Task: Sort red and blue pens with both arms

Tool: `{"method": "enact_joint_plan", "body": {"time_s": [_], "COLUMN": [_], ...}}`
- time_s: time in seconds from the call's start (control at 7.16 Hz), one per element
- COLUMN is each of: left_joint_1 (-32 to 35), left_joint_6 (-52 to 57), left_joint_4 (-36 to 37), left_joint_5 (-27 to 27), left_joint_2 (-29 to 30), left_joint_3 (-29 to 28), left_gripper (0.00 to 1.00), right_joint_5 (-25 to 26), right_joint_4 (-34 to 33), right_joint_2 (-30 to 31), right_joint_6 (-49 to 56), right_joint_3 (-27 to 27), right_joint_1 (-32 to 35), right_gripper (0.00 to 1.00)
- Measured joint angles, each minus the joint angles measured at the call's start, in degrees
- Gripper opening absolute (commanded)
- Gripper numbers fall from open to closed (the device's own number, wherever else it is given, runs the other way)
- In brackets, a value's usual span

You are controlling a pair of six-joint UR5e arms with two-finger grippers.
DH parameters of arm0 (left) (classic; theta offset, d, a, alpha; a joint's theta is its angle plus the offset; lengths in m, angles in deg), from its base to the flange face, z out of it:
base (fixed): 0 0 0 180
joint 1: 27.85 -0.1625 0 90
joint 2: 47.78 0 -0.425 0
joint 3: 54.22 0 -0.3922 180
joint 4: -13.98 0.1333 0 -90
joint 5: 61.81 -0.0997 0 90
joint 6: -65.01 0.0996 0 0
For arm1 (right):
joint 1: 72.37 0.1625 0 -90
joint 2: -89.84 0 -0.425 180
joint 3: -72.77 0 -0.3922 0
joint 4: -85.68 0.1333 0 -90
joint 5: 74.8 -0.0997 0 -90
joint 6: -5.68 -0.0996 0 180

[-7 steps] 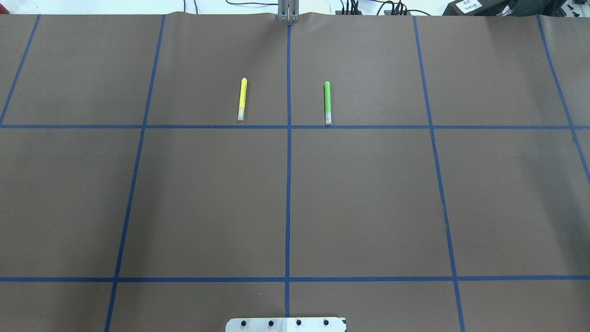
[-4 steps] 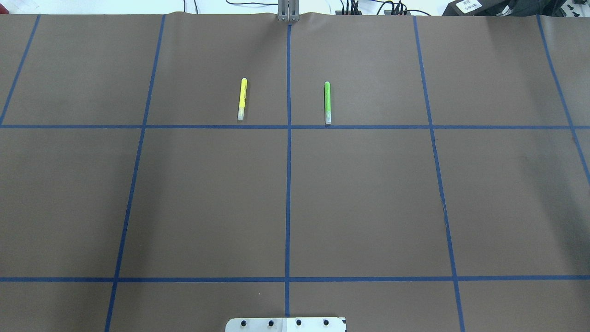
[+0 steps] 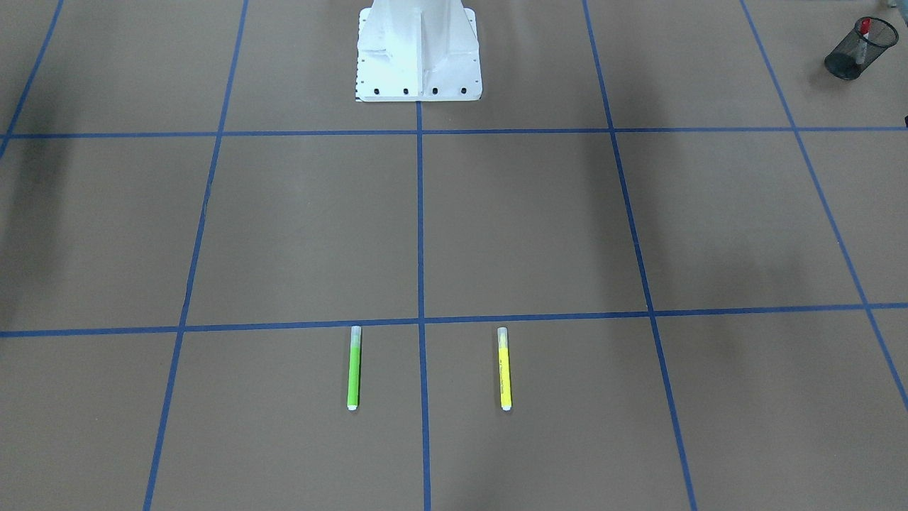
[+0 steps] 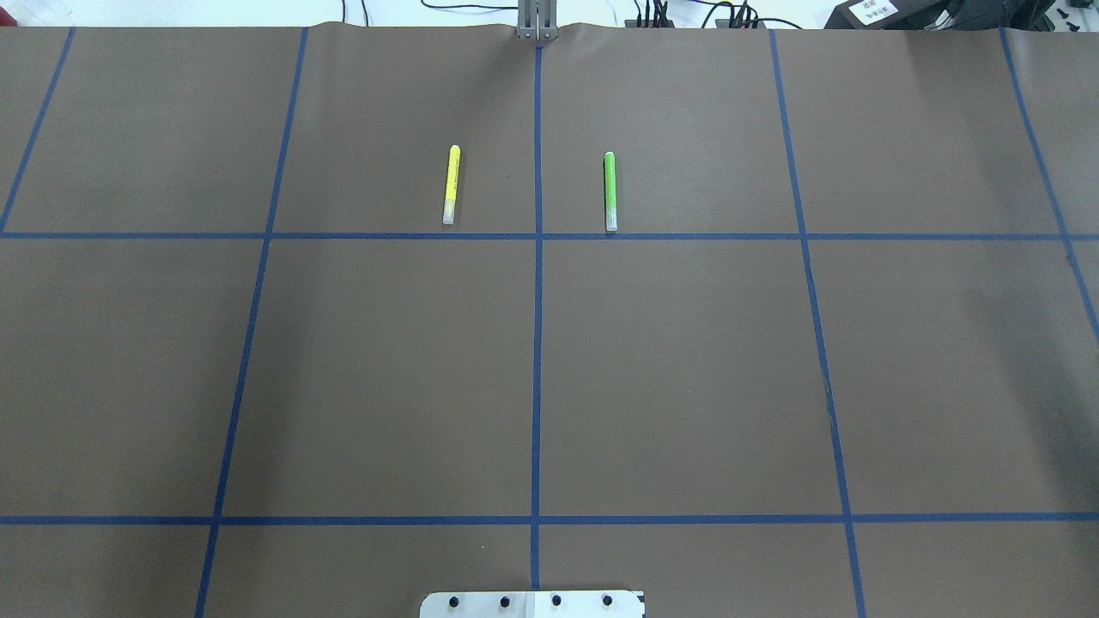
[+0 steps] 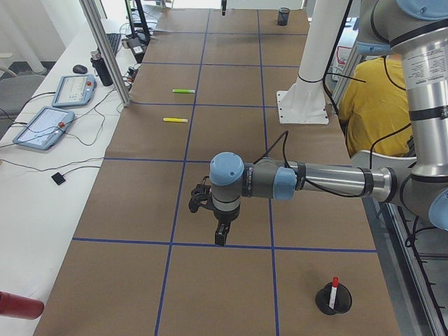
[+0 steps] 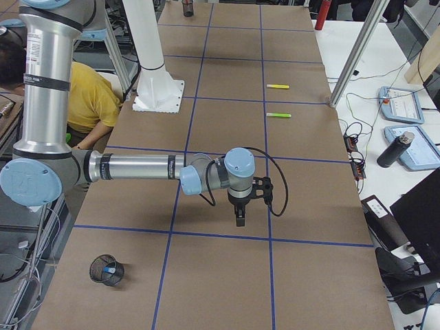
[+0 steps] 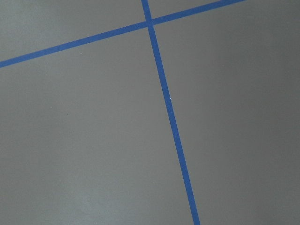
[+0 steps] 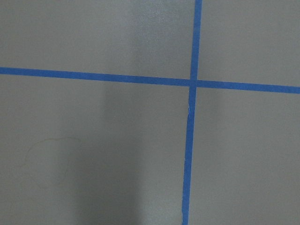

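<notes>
The red pen (image 3: 865,27) stands in a black mesh cup (image 3: 848,60) at the table's end on my left side; the exterior left view shows the same red pen (image 5: 334,285) upright in it. The blue pen (image 6: 111,273) lies inside another mesh cup (image 6: 102,263) at the table's other end. My left gripper (image 5: 220,240) points down over bare table some way from the red pen's cup. My right gripper (image 6: 239,220) also hangs over bare table. Only side views show them, so I cannot tell whether either is open or shut. Both wrist views hold only brown paper and blue tape.
A yellow marker (image 4: 451,184) and a green marker (image 4: 610,190) lie parallel in the far middle squares. The white robot pedestal (image 3: 418,50) stands at the near edge. A person in a yellow shirt (image 5: 378,105) sits beside it. Tablets and a bottle lie past the far edge.
</notes>
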Motion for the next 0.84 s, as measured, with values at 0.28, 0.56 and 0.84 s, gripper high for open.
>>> {"method": "enact_joint_plan", "body": {"time_s": [0.28,0.56,0.84], "left_joint_1": [0.00,0.00,0.00], "left_joint_6": [0.00,0.00,0.00], "left_joint_4": [-0.05,-0.78,-1.14], "left_joint_5": [0.00,0.00,0.00], "left_joint_2": [0.03,0.13,0.17], "left_joint_3": [0.14,0.31,0.37], "left_gripper": [1.00,1.00,1.00], "right_joint_5": [-0.01,0.06,0.04], "right_joint_4": [0.00,-0.02,-0.02], "right_joint_2": [-0.11,-0.22,-0.31], "right_joint_6": [-0.03,0.02,0.03], "right_joint_3": [0.46,0.91,1.22], "right_joint_1": [-0.02,-0.05,-0.08], "right_gripper": [1.00,1.00,1.00]}}
